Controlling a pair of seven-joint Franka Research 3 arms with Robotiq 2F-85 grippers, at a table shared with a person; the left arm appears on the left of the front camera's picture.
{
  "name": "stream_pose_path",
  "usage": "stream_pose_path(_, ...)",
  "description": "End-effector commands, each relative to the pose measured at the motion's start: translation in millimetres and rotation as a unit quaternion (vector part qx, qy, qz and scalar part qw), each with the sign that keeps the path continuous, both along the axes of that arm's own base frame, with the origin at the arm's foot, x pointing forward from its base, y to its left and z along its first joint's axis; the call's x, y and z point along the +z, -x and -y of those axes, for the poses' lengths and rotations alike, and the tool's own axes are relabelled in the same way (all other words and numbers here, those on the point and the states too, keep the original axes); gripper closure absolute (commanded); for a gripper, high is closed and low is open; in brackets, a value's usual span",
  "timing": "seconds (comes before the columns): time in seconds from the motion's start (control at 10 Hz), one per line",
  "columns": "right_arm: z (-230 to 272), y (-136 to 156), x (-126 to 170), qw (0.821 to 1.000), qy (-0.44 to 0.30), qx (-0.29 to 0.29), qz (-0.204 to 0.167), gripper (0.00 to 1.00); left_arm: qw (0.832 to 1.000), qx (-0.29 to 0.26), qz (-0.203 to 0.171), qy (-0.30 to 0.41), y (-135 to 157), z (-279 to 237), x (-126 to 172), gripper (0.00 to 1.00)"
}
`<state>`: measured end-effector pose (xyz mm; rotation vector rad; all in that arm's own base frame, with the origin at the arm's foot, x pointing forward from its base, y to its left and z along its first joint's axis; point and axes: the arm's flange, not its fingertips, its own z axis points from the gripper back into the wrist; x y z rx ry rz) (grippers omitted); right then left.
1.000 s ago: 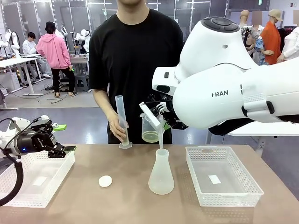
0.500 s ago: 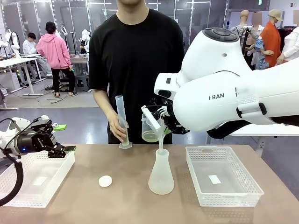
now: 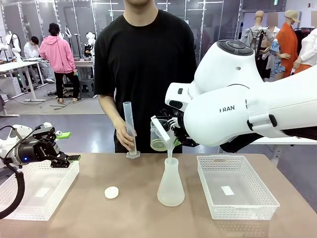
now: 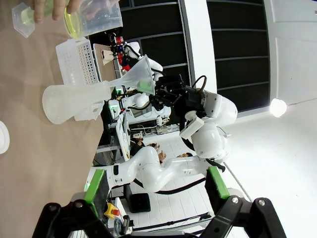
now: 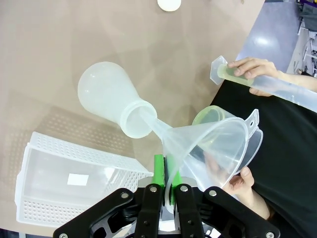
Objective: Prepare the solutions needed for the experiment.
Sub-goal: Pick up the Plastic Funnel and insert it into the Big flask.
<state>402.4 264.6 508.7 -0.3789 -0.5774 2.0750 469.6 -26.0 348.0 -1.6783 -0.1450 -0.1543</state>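
Gripping the funnel by its rim, R gripper is clamped tight on it; funnel is tilted, spout at the mouth of the flask mid-table. Solution, a shallow yellow-green layer, sits in the beaker that a person's hand holds just behind the funnel. Person's other hand steadies a grad. cylinder upright on the table. L gripper hangs over L tray, jaws apart.

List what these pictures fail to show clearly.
- Front view: the hand holding the beaker is hidden behind the funnel and right arm.
- All views: the flask's cloudy wall hides whether it holds liquid.
- Left wrist view: the top edge cuts off the measuring cylinder beyond its base.
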Motion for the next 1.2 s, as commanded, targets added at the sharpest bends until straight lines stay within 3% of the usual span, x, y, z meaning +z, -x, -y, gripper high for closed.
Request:
stream_pose_path(0.0, 1.7, 1.3, -10.2, 1.000, -0.018, 0.001, -0.003, 0.95, 1.000, 0.005, 0.002, 0.005, -0.8, 1.1, 1.2, 0.00)
stream_pose_path(1.1, 7.3, 10.9, -46.8, 0.999, -0.031, -0.023, -0.030, 0.95, 1.000, 0.005, 0.002, 0.005, -0.8, 1.1, 1.2, 0.00)
